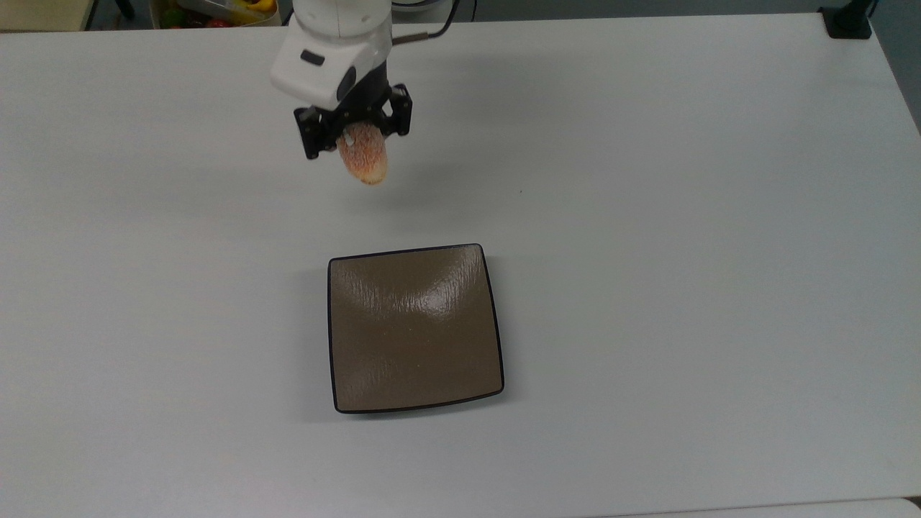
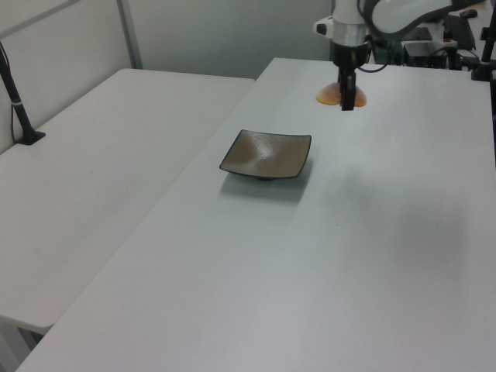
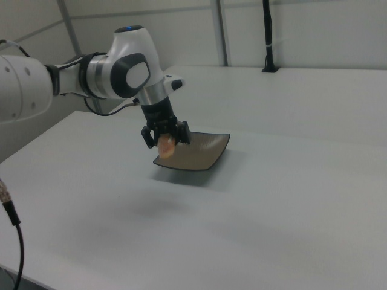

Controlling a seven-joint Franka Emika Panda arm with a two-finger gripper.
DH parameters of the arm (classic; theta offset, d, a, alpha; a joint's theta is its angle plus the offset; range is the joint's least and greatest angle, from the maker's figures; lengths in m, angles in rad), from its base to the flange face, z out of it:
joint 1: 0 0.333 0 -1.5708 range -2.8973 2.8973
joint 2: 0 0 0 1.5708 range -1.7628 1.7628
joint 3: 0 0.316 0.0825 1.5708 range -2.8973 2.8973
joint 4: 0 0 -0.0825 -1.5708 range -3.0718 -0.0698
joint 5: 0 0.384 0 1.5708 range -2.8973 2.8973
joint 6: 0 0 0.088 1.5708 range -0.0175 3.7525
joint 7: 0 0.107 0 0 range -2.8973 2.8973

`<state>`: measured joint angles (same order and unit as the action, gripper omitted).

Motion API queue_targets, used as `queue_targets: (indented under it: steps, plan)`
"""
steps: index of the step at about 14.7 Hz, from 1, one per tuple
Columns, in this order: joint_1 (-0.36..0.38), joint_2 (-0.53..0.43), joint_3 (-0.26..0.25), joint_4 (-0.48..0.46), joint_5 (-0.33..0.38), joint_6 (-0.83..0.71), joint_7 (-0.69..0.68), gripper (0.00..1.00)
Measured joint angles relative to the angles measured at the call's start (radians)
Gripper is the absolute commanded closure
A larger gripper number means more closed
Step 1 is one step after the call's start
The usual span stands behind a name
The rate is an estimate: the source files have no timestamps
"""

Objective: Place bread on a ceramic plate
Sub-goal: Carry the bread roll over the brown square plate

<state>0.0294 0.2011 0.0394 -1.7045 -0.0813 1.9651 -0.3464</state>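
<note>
My jaws pinch the bread (image 1: pixel 362 160), high over the table (image 1: pixel 647 216), well apart from the ceramic plate (image 1: pixel 414 327). If my gripper (image 1: pixel 354 138) loosens early, I think it falls short.

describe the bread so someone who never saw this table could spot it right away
Start at the big white table, then find the white robot arm at the top view's upper edge. The bread is in the arm's black pincer, held above the table. It is a small, grainy orange-pink oval, unlike the square brown ceramic plate lying flat nearby.
</note>
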Motion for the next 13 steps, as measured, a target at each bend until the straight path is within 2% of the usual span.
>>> queue_targets:
  steps: [2, 5, 13]
  plan:
    - [0.0, 0.066, 0.0, 0.07, 0.0, 0.02, 0.001, 0.97]
    - [0.002, 0.153, 0.001, 0.128, 0.0, 0.145, 0.001, 0.97]
    - [0.049, 0.339, 0.004, 0.137, 0.0, 0.514, 0.053, 0.95]
